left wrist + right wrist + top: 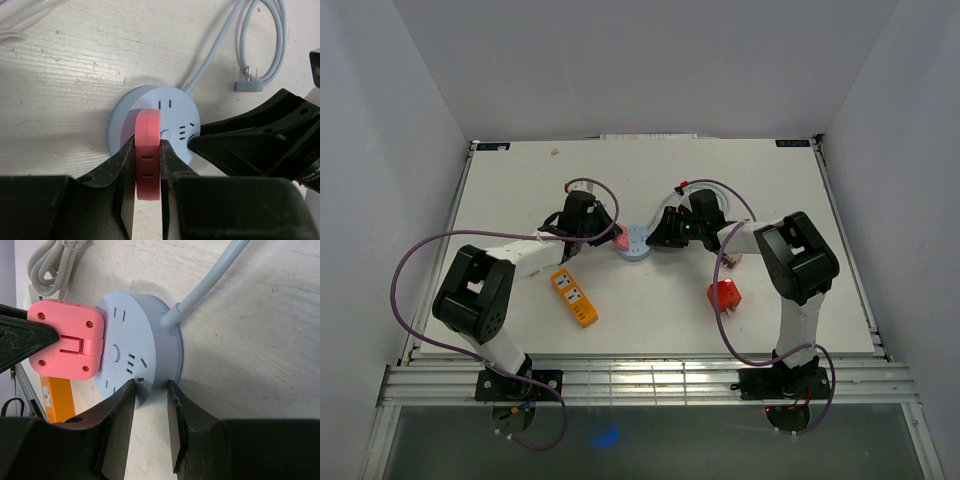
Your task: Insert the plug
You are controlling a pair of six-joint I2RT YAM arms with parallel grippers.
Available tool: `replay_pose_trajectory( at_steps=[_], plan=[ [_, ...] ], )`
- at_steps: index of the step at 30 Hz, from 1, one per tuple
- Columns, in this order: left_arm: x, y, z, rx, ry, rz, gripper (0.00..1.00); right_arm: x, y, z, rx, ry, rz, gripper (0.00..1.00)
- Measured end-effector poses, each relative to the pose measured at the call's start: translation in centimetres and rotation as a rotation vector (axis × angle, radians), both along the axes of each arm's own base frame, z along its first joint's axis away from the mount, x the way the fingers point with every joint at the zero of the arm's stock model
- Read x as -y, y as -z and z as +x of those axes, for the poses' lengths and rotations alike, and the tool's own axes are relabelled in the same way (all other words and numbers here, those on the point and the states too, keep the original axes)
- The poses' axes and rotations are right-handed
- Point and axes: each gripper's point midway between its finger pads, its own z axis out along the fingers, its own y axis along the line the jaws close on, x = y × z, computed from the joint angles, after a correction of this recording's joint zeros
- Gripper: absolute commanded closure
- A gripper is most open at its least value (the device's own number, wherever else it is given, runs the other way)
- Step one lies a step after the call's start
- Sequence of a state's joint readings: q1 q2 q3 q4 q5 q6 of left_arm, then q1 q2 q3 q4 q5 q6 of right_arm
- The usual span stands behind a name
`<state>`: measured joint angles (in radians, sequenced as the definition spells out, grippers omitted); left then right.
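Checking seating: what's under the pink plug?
Part of the blue socket, its top face. The plug, clamped in the left pincer, covers its own prongs and the slots below, so whether they're engaged can't be seen.

The white table (770, 180) carries a round blue socket (636, 243), an orange strip (574, 298), a red block (724, 295) and a coiled white cable (50, 262).

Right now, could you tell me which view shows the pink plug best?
Right wrist: the plug shows its broad face. Left wrist shows only its edge; top external, just a pink speck.
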<state>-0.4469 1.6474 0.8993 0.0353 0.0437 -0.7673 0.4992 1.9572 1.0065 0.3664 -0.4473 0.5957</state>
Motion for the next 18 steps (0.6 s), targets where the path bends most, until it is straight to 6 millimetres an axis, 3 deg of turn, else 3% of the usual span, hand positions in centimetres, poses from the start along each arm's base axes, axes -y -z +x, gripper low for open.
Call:
replay_pose_trajectory(
  at_steps=[12, 18],
  plan=[
    [-0.02, -0.25, 0.61, -0.035, 0.017, 0.075, 0.99, -0.11, -0.06, 0.24, 0.008, 0.008, -0.012, 0.63],
    [-0.01, -0.24, 0.64, -0.030, 0.036, 0.092, 0.84, -0.05, -0.05, 0.36, 0.013, 0.010, -0.023, 0.62]
  ],
)
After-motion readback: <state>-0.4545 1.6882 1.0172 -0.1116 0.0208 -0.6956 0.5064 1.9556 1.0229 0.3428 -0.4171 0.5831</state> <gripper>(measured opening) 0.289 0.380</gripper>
